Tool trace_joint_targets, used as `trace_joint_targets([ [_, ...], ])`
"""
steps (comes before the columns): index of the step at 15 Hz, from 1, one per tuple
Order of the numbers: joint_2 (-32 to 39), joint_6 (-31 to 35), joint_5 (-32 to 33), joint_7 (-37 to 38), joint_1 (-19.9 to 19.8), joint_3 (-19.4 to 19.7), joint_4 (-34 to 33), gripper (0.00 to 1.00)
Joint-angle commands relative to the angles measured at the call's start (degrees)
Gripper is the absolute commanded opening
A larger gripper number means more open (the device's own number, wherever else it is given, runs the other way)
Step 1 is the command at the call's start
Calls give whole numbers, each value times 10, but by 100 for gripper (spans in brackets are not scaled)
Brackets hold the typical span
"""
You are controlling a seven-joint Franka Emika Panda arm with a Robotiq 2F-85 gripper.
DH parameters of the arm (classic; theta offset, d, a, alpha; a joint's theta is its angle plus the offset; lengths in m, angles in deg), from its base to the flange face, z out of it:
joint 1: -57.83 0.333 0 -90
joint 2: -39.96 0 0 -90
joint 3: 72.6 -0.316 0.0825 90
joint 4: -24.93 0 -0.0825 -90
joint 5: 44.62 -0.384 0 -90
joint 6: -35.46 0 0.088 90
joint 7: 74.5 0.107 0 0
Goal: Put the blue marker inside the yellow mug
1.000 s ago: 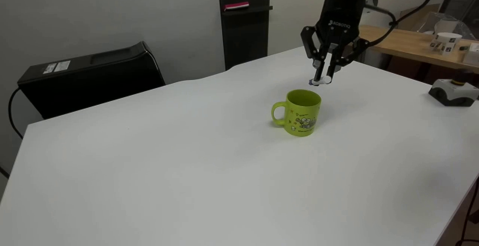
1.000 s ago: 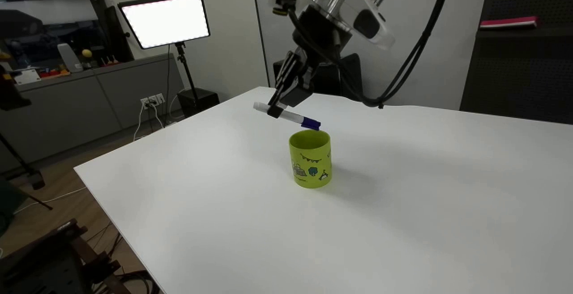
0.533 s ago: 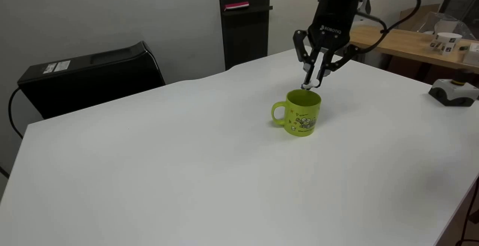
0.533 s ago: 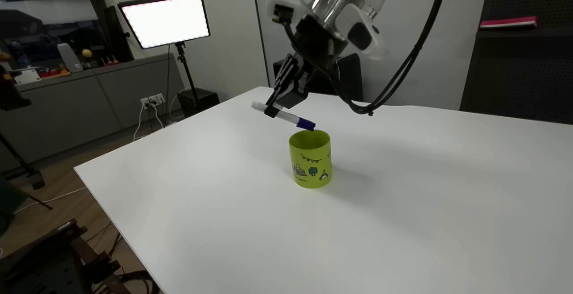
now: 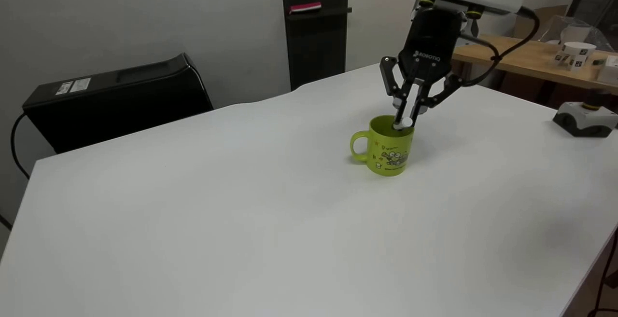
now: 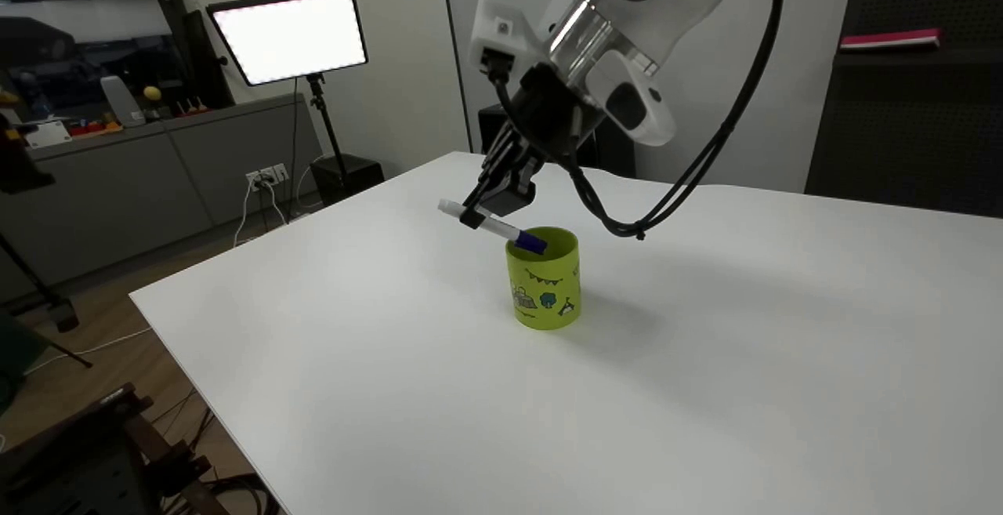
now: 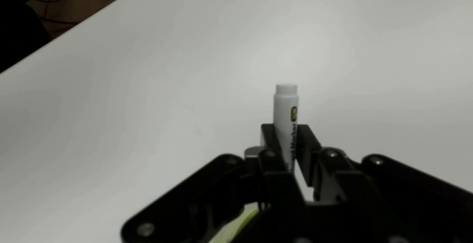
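Exterior views, two: set back, both looking down on the yellow mug from different sides. Wrist view: close behind the tool, facing the surface beside the mug.

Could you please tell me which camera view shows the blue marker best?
An exterior view: the blue marker appears lengthwise there, white barrel and blue cap both visible. End-on, an exterior view shows mostly its white end; the wrist view shows the barrel between the fingers, cap hidden.
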Motion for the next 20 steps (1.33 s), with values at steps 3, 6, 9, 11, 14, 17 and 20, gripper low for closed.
trace_joint_targets([
  [3, 27, -4, -10, 4, -3, 3, -8, 4],
  [6, 40, -4, -7, 0, -5, 4, -10, 4],
  [9, 53, -4, 2, 1, -6, 9, -15, 4],
  [11, 59, -3, 7, 0, -7, 14, -17, 4],
  [14, 60, -2, 17, 2, -5, 18, -17, 44],
  [17, 54, -6, 29, 4, 0, 18, -15, 63],
  [20, 44, -7, 54, 10, 9, 17, -15, 83],
])
